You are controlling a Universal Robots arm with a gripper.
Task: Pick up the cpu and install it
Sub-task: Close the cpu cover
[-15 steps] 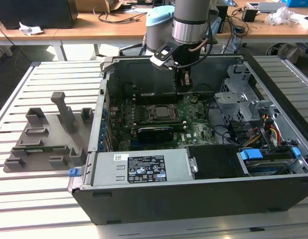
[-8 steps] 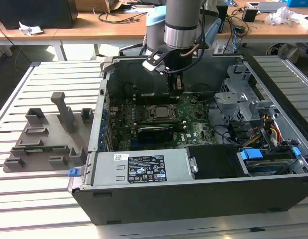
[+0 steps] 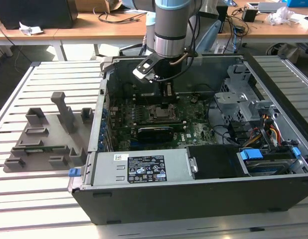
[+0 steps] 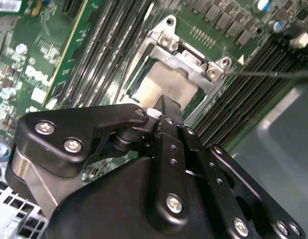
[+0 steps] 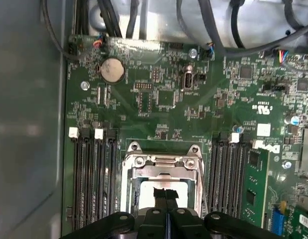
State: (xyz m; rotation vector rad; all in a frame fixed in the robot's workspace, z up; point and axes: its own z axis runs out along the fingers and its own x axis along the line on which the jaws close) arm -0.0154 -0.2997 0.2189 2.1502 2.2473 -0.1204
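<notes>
Claw (image 5: 166, 193) closed over cpu (image 5: 145, 190) inside socket frame (image 5: 164, 160).

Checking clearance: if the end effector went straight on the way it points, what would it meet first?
Probably the cpu, lying inside the socket frame directly beyond the end effector; the gap between them is unclear.

Before me the open computer case (image 3: 159, 199) lies on the slatted table (image 3: 39, 199), its green motherboard (image 3: 196, 130) exposed. A grey tray (image 3: 44, 144) sits beside it, at the exterior view's left.
</notes>
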